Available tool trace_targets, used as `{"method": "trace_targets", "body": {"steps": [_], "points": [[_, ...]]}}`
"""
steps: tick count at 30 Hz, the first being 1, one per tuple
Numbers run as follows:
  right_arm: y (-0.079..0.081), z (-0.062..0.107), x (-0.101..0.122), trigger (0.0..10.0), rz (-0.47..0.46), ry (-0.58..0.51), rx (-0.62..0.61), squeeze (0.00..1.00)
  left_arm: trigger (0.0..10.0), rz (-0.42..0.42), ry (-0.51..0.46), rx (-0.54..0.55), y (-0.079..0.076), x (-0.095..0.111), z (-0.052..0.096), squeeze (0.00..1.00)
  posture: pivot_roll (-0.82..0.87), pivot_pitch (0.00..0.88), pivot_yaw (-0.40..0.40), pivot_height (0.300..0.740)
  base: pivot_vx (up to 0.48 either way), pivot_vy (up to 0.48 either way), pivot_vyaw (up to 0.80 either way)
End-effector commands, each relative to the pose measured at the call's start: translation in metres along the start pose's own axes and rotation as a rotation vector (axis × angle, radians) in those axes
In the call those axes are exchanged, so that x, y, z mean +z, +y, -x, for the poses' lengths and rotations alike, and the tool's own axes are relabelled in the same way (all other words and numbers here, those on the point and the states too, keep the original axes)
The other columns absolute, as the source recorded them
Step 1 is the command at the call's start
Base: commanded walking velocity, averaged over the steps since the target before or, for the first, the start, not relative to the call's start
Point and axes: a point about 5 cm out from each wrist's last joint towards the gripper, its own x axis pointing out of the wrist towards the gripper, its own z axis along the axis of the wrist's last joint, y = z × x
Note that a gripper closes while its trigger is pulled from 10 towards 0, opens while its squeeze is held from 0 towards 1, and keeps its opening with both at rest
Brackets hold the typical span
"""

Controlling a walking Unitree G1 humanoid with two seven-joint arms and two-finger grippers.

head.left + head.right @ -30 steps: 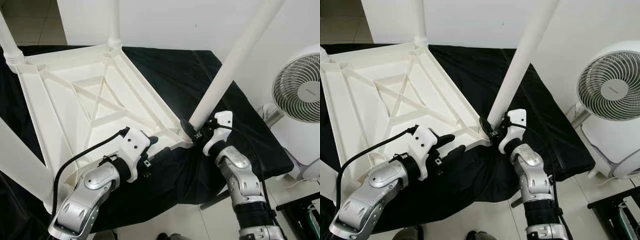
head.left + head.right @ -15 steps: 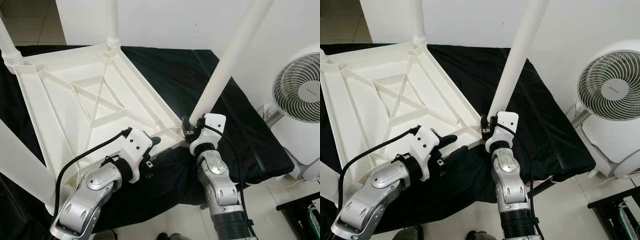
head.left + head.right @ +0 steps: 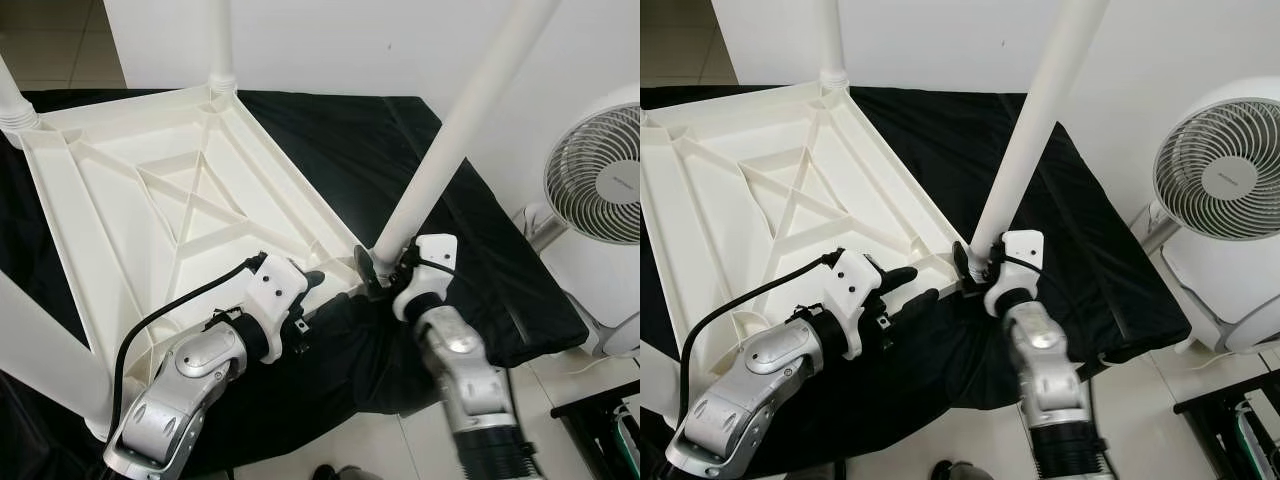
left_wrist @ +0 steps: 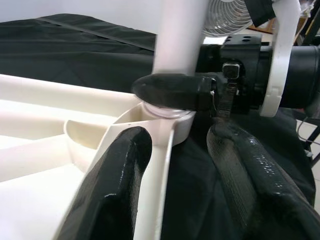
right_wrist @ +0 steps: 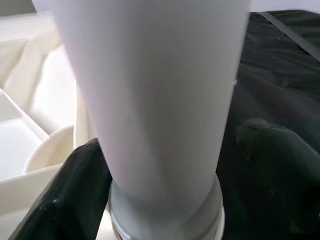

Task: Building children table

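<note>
— Where the black cloth (image 3: 470, 230) drapes over the work surface, what lies on it?

— Biggest thing is the white plastic tabletop (image 3: 120, 210), upside down, its underside showing moulded ribs that cross in an X inside a rectangular frame. It has a smooth, slightly glossy finish, and round sockets sit at the corners.

— And the legs?

— Smooth white tubes. One far leg (image 3: 220, 45) stands upright in the back corner socket, another (image 3: 12, 100) sits at the far left corner with a ribbed collar at its base, and a third (image 3: 40, 345) crosses the near left. The fourth leg (image 3: 450, 150) is tilted, its lower end at the near right corner socket (image 4: 167, 117), with a grey ring around its base.

— What is around it?

— The right gripper (image 3: 383, 272), its black fingers open round the bottom of that fourth leg, one on each side, just above the socket.

— The other arm?

— The left gripper (image 3: 305, 300) is at the tabletop's near edge beside that corner. Its rubbery, textured fingers (image 4: 120, 170) are spread apart, one on the white rim, the other over the cloth; they close on nothing.

— Anything else?

— A white round fan (image 3: 598, 180) with a wire grille stands on the tiled floor to the right.
</note>
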Motion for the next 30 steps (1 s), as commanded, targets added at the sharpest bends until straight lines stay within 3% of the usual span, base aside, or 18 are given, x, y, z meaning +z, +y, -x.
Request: {"method": "trace_targets", "body": {"steps": [1, 6, 9, 17, 18, 20, 21, 30], "points": [[-0.011, 0.0, 0.0, 10.0, -0.011, 0.01, 0.077, 0.0, 10.0, 0.001, 0.008, -0.001, -0.001, -0.003, -0.002, 0.0, 0.14, 0.108, -0.124, 0.74, 0.0, 0.0, 0.0], [-0.024, -0.003, 0.003, 10.0, 0.019, 0.017, 0.193, 0.0, 10.0, -0.001, 0.008, -0.001, 0.0, -0.002, -0.002, 0.0, 0.14, 0.112, -0.117, 0.74, 0.0, 0.0, 0.0], [-0.037, -0.01, 0.007, 10.0, 0.091, 0.036, 0.35, 0.0, 10.0, -0.003, 0.008, 0.001, 0.001, -0.001, -0.002, 0.0, 0.14, 0.123, -0.112, 0.74, 0.0, 0.0, 0.0], [-0.037, -0.021, 0.005, 10.0, 0.14, 0.089, 0.516, 0.0, 10.0, -0.009, 0.011, 0.011, 0.002, 0.0, -0.001, 0.0, 0.15, 0.128, -0.108, 0.74, 0.0, 0.0, 0.0], [-0.037, -0.022, 0.004, 4.8, 0.148, 0.101, 0.54, 0.0, 10.0, -0.011, 0.012, 0.013, 0.002, 0.0, 0.0, 0.0, 0.15, 0.129, -0.11, 0.74, 0.0, 0.0, 0.0], [-0.037, -0.023, 0.003, 4.8, 0.15, 0.108, 0.545, 0.0, 10.0, -0.011, 0.012, 0.014, 0.003, -0.001, -0.001, 0.0, 0.15, 0.129, -0.111, 0.74, 0.0, 0.0, 0.0], [-0.036, -0.023, 0.001, 0.0, 0.143, 0.12, 0.572, 0.0, 10.0, -0.011, 0.012, 0.018, 0.004, 0.0, -0.001, 0.0, 0.16, 0.129, -0.114, 0.74, 0.0, 0.0, 0.0], [-0.041, -0.024, -0.006, 0.0, 0.122, 0.127, 0.609, 0.0, 10.0, -0.01, 0.009, 0.022, 0.004, 0.0, -0.002, 0.0, 0.15, 0.13, -0.116, 0.74, 0.0, 0.0, 0.0]]}}
